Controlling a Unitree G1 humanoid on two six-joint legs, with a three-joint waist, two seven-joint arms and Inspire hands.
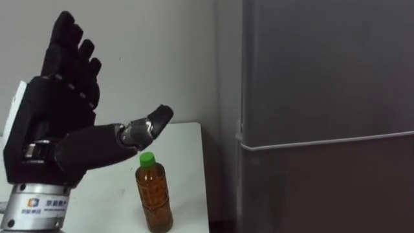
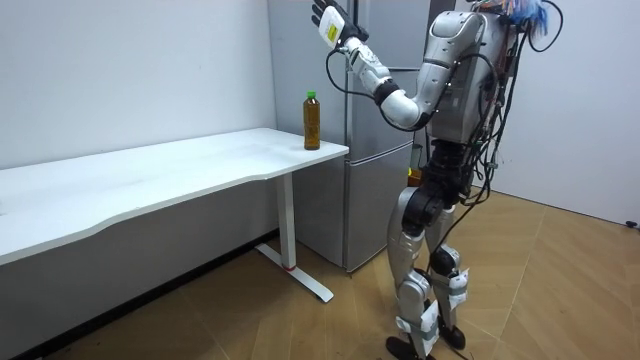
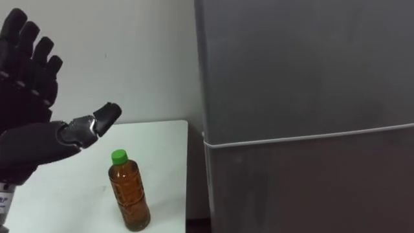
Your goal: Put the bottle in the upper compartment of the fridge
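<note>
The robot's left hand (image 1: 61,123) is raised at about 9 o'clock in the left eye view. It is wide open, with the fingers straight and pointing up towards 12 o'clock and the thumb stretched out sideways towards 3 o'clock. It holds nothing.

The bottle (image 1: 154,194) stands upright on the white tabletop (image 1: 184,145), at about 5 o'clock from the palm and near the tabletop's edge beside the fridge (image 1: 323,97). It holds a brown drink and has a green cap (image 1: 147,157). In the eye views the thumb's tip shows just above the cap, at roughly 12 o'clock from it. The room view shows the hand well above the bottle and apart from it, up by the fridge's top.

The grey fridge fills the 3 o'clock side of the eye views. Its upper door (image 1: 323,58) and lower door (image 1: 323,191) are both closed, with a pale seam (image 1: 323,141) running between them.

In the room view the robot stands upright on the wooden floor (image 2: 300,320), facing the fridge at the tabletop's end, with its left arm lifted high.
</note>
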